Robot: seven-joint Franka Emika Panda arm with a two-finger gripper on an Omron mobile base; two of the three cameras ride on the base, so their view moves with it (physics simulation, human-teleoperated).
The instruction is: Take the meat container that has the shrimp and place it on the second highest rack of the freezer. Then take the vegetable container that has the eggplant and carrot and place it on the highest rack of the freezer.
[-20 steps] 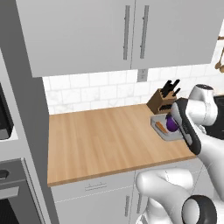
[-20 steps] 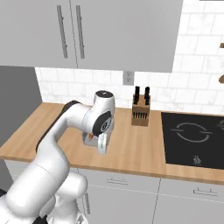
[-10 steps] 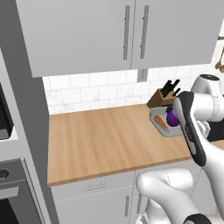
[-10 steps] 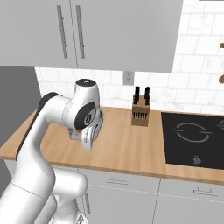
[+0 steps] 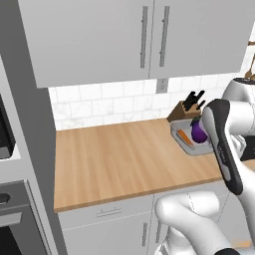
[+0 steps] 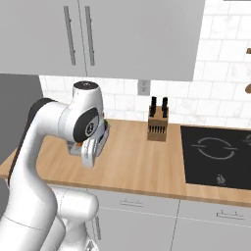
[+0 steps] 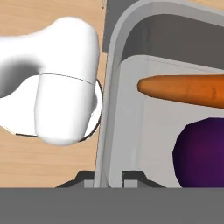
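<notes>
Your gripper (image 7: 108,176) is clamped on the near wall of the vegetable container (image 7: 131,109), one fingertip on each side of its rim, and the tray is off the wooden counter (image 5: 119,159) — in the left base view it hangs tilted just in front of the knife block (image 5: 187,107), with the carrot (image 5: 185,137) and the eggplant (image 5: 199,133) riding inside. What has changed over the last second is the arm, not the grip: the wrist has risen and drawn back toward you, and in the right base view the hand with the tray (image 6: 78,146) now sits to the right of the forearm, higher above the wood. The cupboards and tiles hold their places between frames, so the base has not driven; this is the arm carrying. The carrot lies along the tray floor and the eggplant sits beside it in the hand view, both apparently steady through the move. For the task, you look to be in the second half — the eggplant-and-carrot container is picked and in transit, and it is meant for the highest rack of the freezer. A rim pinch on a loaded tray can let it pivot, so keep it level as you turn.
</notes>
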